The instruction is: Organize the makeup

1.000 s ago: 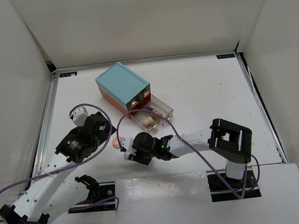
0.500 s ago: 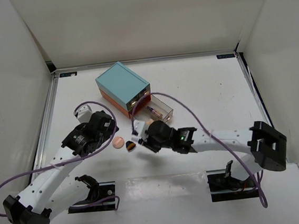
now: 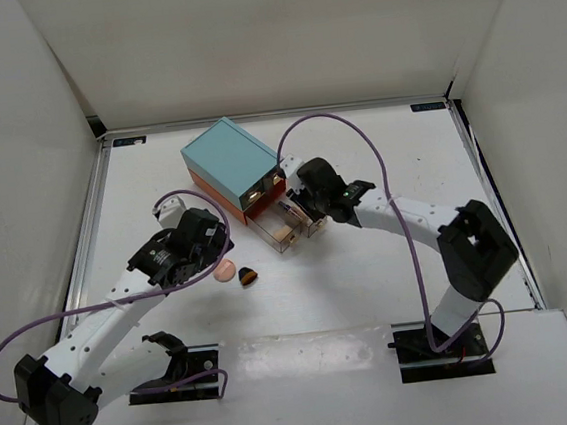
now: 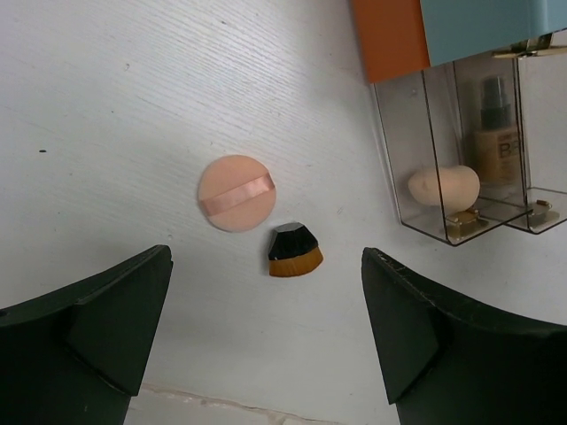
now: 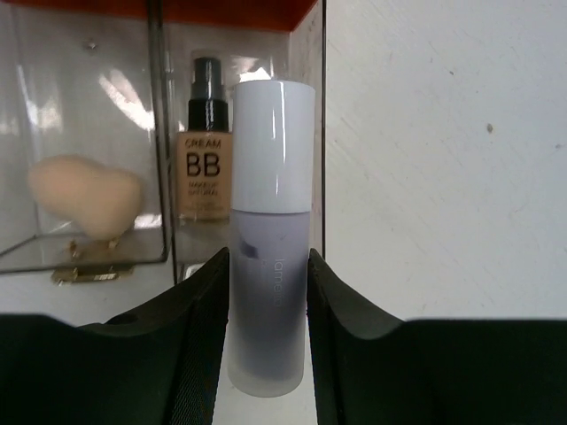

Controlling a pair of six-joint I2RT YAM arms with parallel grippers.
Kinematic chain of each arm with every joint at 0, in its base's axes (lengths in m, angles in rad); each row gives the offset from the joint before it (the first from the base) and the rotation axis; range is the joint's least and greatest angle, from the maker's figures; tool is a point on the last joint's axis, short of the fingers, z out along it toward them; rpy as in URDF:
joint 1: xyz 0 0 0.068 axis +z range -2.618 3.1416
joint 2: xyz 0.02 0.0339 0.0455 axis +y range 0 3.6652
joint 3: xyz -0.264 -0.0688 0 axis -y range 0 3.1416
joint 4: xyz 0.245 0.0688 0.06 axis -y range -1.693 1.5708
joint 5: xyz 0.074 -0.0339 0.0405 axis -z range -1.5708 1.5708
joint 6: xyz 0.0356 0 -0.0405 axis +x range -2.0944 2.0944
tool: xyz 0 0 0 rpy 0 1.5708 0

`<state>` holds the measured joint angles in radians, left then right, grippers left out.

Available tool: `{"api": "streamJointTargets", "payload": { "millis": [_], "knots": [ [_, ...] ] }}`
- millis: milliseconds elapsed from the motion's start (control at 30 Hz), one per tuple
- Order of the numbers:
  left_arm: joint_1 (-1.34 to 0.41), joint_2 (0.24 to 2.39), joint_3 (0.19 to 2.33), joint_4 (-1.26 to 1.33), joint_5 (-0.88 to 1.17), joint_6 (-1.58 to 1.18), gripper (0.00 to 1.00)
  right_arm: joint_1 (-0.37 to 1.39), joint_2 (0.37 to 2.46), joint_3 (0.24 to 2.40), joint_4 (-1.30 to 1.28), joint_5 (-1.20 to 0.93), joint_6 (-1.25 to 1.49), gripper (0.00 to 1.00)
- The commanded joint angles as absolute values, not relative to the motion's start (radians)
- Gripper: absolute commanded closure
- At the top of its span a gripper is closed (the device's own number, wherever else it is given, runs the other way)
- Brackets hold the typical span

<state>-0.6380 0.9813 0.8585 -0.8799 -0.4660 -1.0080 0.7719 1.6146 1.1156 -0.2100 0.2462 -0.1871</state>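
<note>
Right now the right gripper pinches a frosted lilac bottle with a white cap between its fingers, at the clear drawers pulled out of the teal box, where a BB cream and a beige sponge lie in separate compartments. Meanwhile the left gripper hangs with fingers spread wide above the table, the peach puff and a small brush lying side by side below it.

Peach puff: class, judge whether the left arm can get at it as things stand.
Probably yes: the left gripper is open and faces the peach puff with nothing between; a small brush lies close beside it.
</note>
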Motion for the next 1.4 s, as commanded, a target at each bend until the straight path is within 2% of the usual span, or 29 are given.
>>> {"api": "streamJointTargets", "payload": {
  "millis": [0,100,333,500,633,733,1100,1200,1300,1367],
  "knots": [
    [-0.637,0.988,0.864,-0.853,-0.430,-0.980,0.02,0.755,1.675,1.212,-0.184,0.215,-0.229,0.91],
    [-0.638,1.018,0.865,-0.862,-0.417,-0.973,0.02,0.755,1.746,1.276,-0.178,0.209,-0.229,0.90],
    [-0.637,1.031,0.850,-0.856,-0.380,-0.948,0.02,0.755,1.829,1.324,-0.163,0.227,-0.190,0.79],
    [-0.635,1.029,0.844,-0.847,-0.351,-0.910,0.02,0.761,1.829,1.304,-0.147,0.245,-0.152,0.66],
    [-0.635,1.037,0.835,-0.859,-0.341,-0.873,0.02,0.770,1.807,1.276,-0.135,0.230,-0.133,0.47],
    [-0.637,1.040,0.821,-0.845,-0.310,-0.862,0.02,0.779,1.795,1.273,-0.147,0.233,-0.132,0.42],
    [-0.661,1.049,0.778,-0.798,-0.233,-0.834,0.02,0.779,1.632,1.224,-0.147,0.288,-0.058,0.39],
    [-0.687,1.054,0.767,-0.785,-0.229,-0.819,0.02,0.779,1.537,1.163,-0.123,0.324,-0.009,0.32],
    [-0.698,1.101,0.744,-0.718,-0.164,-0.775,0.05,0.773,1.436,1.082,-0.104,0.368,0.061,0.31],
    [-0.698,1.129,0.739,-0.693,-0.138,-0.773,0.14,0.773,1.362,1.022,-0.098,0.411,0.104,0.26]
  ]
}}
